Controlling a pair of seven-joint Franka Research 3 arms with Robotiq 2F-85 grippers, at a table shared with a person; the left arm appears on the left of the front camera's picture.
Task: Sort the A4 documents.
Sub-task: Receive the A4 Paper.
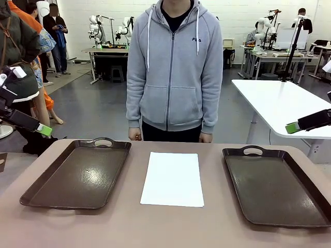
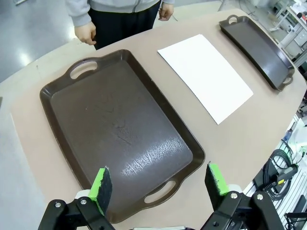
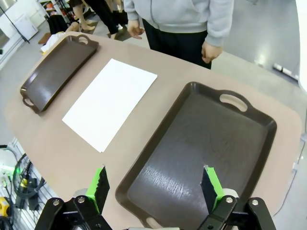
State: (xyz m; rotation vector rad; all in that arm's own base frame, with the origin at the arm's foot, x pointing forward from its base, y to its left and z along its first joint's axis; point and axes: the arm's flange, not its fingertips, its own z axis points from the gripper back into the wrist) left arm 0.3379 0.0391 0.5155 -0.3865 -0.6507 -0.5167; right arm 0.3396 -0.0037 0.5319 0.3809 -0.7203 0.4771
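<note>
The A4 documents (image 1: pixel 172 178) lie as a white stack in the middle of the table, between two dark brown trays; they also appear as white paper (image 2: pixel 204 75) in the left wrist view and as a sheet (image 3: pixel 109 100) in the right wrist view. My left gripper (image 2: pixel 160 184) hovers open high above the left tray (image 2: pixel 117 132), nothing between its fingers. My right gripper (image 3: pixel 154 187) hangs open above the right tray (image 3: pixel 201 143), also empty. In the front view, a green pad of the left gripper (image 1: pixel 44 129) shows at the left edge and one of the right gripper (image 1: pixel 292 127) at the right.
A person in a grey hoodie (image 1: pixel 173 67) stands at the far edge, hands (image 1: pixel 135 134) down by the table rim. The left tray (image 1: pixel 77 175) and right tray (image 1: pixel 276 186) hold nothing. A white table (image 1: pixel 282 103) stands behind on the right.
</note>
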